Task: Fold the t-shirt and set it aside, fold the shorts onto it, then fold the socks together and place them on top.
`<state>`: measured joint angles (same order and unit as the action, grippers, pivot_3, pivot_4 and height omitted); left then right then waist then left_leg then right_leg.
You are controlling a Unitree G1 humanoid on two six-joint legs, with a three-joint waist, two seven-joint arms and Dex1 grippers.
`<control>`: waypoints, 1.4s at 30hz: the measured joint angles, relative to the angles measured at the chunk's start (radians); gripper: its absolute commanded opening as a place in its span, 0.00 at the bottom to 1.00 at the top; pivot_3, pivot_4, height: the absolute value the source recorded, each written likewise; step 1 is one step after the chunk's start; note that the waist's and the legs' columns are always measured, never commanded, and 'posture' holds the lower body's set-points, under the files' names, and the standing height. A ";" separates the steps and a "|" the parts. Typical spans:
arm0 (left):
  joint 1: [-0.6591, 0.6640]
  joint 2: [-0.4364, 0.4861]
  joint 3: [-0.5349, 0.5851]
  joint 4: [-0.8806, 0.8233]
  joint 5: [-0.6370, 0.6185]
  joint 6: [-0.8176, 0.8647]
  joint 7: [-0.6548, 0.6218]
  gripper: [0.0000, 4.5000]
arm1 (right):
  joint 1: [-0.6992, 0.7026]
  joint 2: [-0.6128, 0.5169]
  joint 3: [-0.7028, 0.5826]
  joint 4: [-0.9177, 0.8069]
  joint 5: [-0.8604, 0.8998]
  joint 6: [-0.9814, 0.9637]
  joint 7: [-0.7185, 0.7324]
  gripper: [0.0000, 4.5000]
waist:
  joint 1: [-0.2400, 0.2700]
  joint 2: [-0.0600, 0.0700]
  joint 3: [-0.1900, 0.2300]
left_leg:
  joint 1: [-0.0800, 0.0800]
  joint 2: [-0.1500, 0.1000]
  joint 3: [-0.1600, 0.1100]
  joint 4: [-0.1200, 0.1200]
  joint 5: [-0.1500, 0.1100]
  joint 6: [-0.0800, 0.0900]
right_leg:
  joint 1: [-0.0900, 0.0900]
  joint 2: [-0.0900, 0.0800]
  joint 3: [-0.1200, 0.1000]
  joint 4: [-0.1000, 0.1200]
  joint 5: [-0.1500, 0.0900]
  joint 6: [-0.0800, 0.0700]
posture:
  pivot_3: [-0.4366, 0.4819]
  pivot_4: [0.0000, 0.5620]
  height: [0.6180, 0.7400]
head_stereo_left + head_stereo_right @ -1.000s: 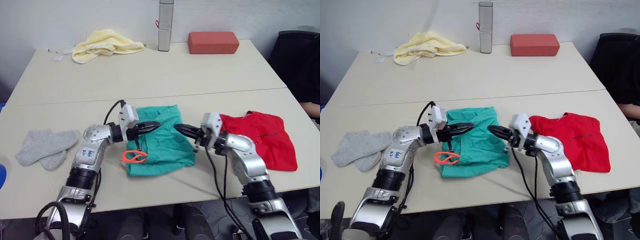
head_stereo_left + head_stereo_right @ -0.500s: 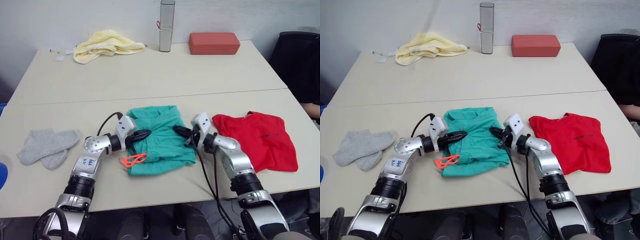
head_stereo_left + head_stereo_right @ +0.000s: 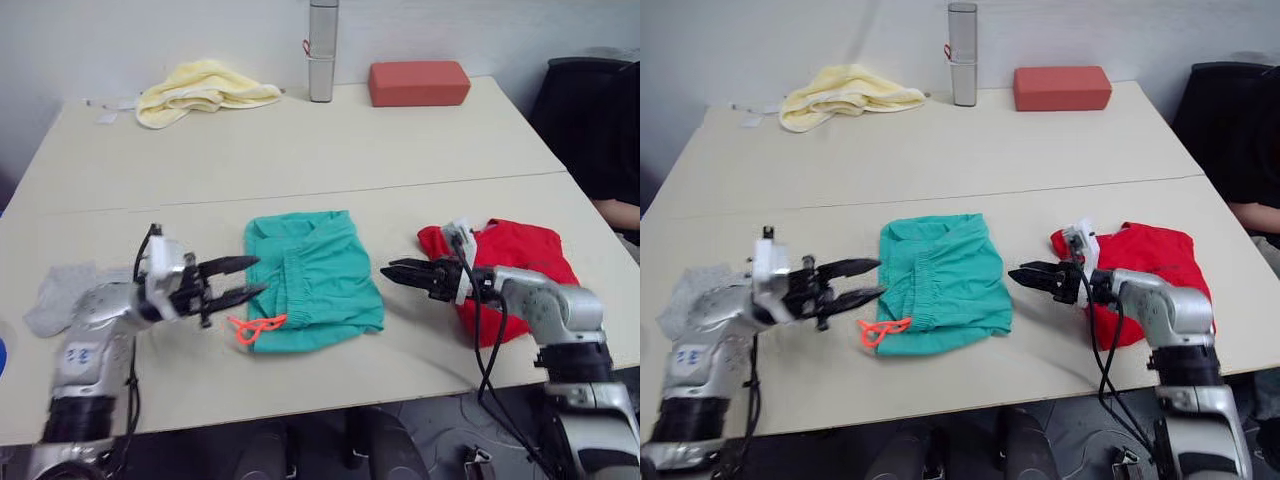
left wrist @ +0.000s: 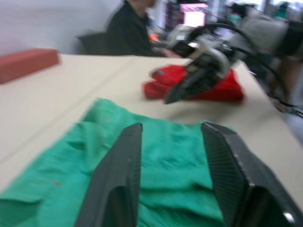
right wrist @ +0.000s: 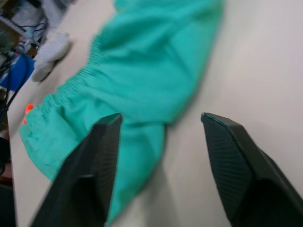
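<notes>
Leftmost, grey socks [image 3: 52,296] lying on the table [image 3: 300,160] near its left edge, partly hidden behind the left arm. Next, left gripper [image 3: 243,279] held just left of the shorts, fingers [image 4: 118,175] spread, pinching nothing, tips pointing across the teal cloth toward the right gripper. Then the shorts [image 3: 315,278], flat near the table's front edge, between the two grippers, waistband gathered across the middle, orange drawstring [image 3: 254,328] looped on the table at the near left corner, just below the left fingertips. Right of that, a strip of bare table, then the right gripper [image 3: 388,271], pointing left at the shorts, close to their right edge without touching, fingers [image 5: 90,165] parted in the right wrist view, empty. Behind it, the red t-shirt [image 3: 510,265], folded on the table toward the right edge, partly covered by the right forearm and its cable. Farther back along the far edge, from left to right: yellow towel [image 3: 200,88], upright silver cylinder [image 3: 321,50], brick-red block [image 3: 419,82]. At the far right, a dark-clothed person [image 4: 127,33], seated beside the table.
</notes>
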<state>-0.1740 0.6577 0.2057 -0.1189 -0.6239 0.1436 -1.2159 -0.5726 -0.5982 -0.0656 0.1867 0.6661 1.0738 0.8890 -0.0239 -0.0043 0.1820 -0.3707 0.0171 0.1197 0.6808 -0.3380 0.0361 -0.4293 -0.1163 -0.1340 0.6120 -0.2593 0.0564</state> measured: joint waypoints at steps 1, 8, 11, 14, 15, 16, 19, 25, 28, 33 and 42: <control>0.007 0.014 0.018 -0.015 -0.015 0.002 -0.018 0.77 | -0.041 -0.013 0.024 0.026 -0.005 0.065 -0.010 0.91 | 0.001 0.001 0.000 | -0.001 0.000 0.000 0.000 0.000 0.000 | 0.000 0.000 0.000 0.000 0.000 0.000 | 0.48 0.27 1.00; 0.095 0.073 0.081 -0.045 -0.074 0.049 -0.069 1.00 | -0.212 -0.001 0.092 0.174 -0.019 0.235 0.015 1.00 | -0.006 0.001 0.000 | 0.000 0.000 0.000 -0.001 -0.001 0.000 | 0.000 0.000 0.000 -0.001 0.000 0.000 | 0.48 0.27 1.00; 0.154 0.074 0.095 -0.056 -0.082 0.048 -0.103 1.00 | -0.249 0.038 0.108 0.209 -0.017 0.300 0.035 1.00 | -0.011 0.001 0.000 | 0.000 0.001 0.000 -0.001 -0.002 -0.001 | 0.000 0.001 -0.001 -0.001 0.000 -0.001 | 0.48 0.27 1.00; 0.197 0.070 0.102 -0.061 -0.082 0.044 -0.118 1.00 | -0.280 0.089 0.144 0.224 -0.021 0.324 0.045 1.00 | -0.013 0.001 0.000 | 0.000 0.001 0.000 -0.002 -0.001 -0.001 | 0.000 0.002 0.000 -0.001 -0.001 -0.001 | 0.48 0.27 1.00; 0.205 0.068 0.104 -0.062 -0.082 0.044 -0.118 1.00 | -0.288 0.107 0.150 0.228 -0.023 0.329 0.046 1.00 | -0.013 0.000 0.000 | 0.000 0.001 0.000 -0.002 -0.001 -0.001 | 0.000 0.002 0.000 -0.001 -0.001 -0.001 | 0.48 0.27 1.00; 0.213 0.063 0.108 -0.062 -0.082 0.042 -0.116 1.00 | -0.298 0.131 0.153 0.239 -0.025 0.336 0.045 1.00 | -0.013 0.000 0.000 | 0.000 0.001 0.000 -0.002 -0.001 -0.001 | 0.000 0.002 0.000 -0.001 -0.001 -0.001 | 0.48 0.27 1.00; 0.217 0.053 0.111 -0.068 -0.082 0.037 -0.106 1.00 | -0.326 0.213 0.155 0.283 -0.029 0.350 0.040 1.00 | -0.015 0.000 -0.001 | 0.000 0.001 0.000 -0.002 -0.002 -0.002 | -0.001 0.002 0.000 0.000 -0.001 -0.001 | 0.48 0.27 1.00; 0.229 0.050 0.115 -0.071 -0.082 0.028 -0.094 1.00 | -0.375 0.347 0.127 0.392 -0.043 0.340 0.000 1.00 | -0.030 0.001 -0.001 | 0.001 0.001 0.000 -0.004 -0.001 -0.002 | 0.000 0.002 0.000 0.002 -0.001 -0.001 | 0.48 0.27 1.00; 0.230 0.050 0.116 -0.071 -0.081 0.023 -0.085 1.00 | -0.383 0.396 0.111 0.437 -0.057 0.299 -0.017 0.86 | -0.035 0.000 -0.002 | 0.001 0.001 0.001 -0.005 -0.001 -0.003 | 0.000 0.002 0.000 0.002 -0.001 -0.001 | 0.48 0.27 1.00; 0.232 0.050 0.139 -0.067 -0.076 0.007 -0.069 1.00 | -0.353 0.438 0.062 0.463 -0.068 0.238 -0.056 0.47 | -0.034 0.000 -0.002 | 0.001 0.001 0.001 -0.006 -0.001 -0.003 | -0.001 0.002 0.000 0.002 -0.001 -0.001 | 0.48 0.27 1.00; 0.231 0.047 0.148 -0.055 -0.069 -0.015 -0.043 1.00 | -0.313 0.481 -0.104 0.362 -0.007 0.318 -0.171 0.00 | -0.031 0.000 -0.002 | 0.001 0.001 0.001 -0.009 -0.001 -0.003 | -0.001 0.002 0.000 0.001 -0.001 -0.001 | 0.48 0.27 1.00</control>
<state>0.0565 0.7052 0.3538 -0.1736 -0.6927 0.1289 -1.2585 -0.8860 -0.1175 -0.1700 0.5483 0.6593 1.3919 0.7183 -0.0552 -0.0043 0.1801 -0.3700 0.0180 0.1203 0.6721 -0.3388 0.0332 -0.4304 -0.1144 -0.1339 0.6130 -0.2598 0.0555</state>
